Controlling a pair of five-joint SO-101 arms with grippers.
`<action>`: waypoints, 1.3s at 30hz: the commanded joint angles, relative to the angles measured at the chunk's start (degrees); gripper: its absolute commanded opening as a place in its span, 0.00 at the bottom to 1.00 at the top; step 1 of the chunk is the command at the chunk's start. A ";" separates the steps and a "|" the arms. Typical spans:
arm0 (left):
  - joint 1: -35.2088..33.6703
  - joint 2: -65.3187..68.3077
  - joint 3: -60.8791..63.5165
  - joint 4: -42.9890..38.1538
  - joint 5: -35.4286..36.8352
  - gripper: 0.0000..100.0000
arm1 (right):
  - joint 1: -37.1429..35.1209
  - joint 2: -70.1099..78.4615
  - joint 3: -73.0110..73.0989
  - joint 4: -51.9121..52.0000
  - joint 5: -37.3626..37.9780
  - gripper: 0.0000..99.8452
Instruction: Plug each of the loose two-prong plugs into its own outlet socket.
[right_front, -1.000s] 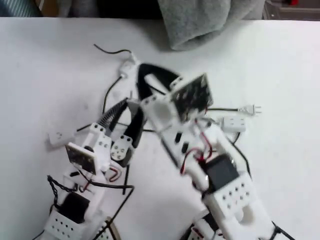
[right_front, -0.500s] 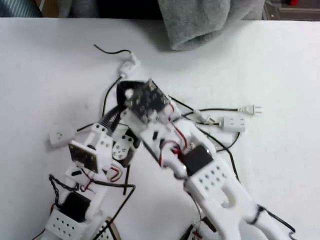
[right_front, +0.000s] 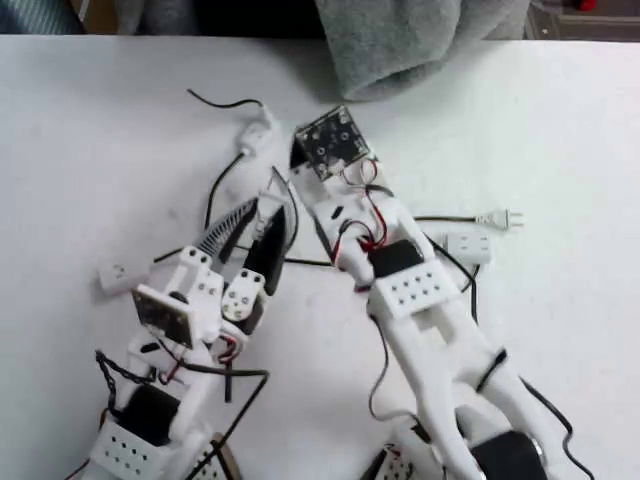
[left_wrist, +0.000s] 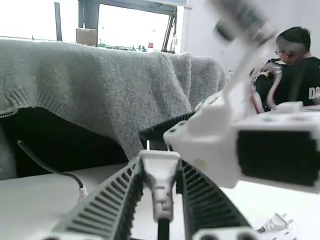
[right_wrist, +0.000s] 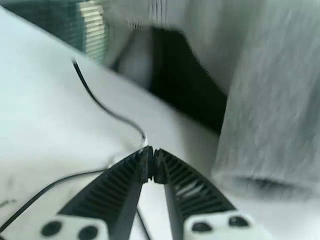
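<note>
Plug (left_wrist: 159, 187) is being clamped in the left gripper (left_wrist: 160, 167), closed onto it, above the middle of the table (right_front: 100, 120), with the right gripper (right_wrist: 152, 152), pinched shut on nothing, being parked alongside, so a knock or a snag on its cord (left_wrist: 161, 231) is likely being risked.

A white tabletop (right_front: 90, 120) carries a grey cloth (right_front: 400, 60) draped over its far edge, a white socket block (right_front: 466, 246) near a loose two-prong plug (right_front: 500, 218), another socket (right_front: 113, 275) toward the left, and a corded white plug (right_front: 256, 135) farther back
</note>
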 joint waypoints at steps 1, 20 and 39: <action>0.31 -0.57 -1.14 -1.05 0.44 0.02 | -0.40 -8.92 -1.41 3.12 0.53 0.02; 0.31 -0.57 -0.97 -1.05 0.44 0.02 | -11.03 -20.35 -0.26 13.67 0.53 0.02; -4.00 -0.57 -1.23 -0.70 0.88 0.02 | 9.98 -1.36 -6.42 -0.31 -8.88 0.02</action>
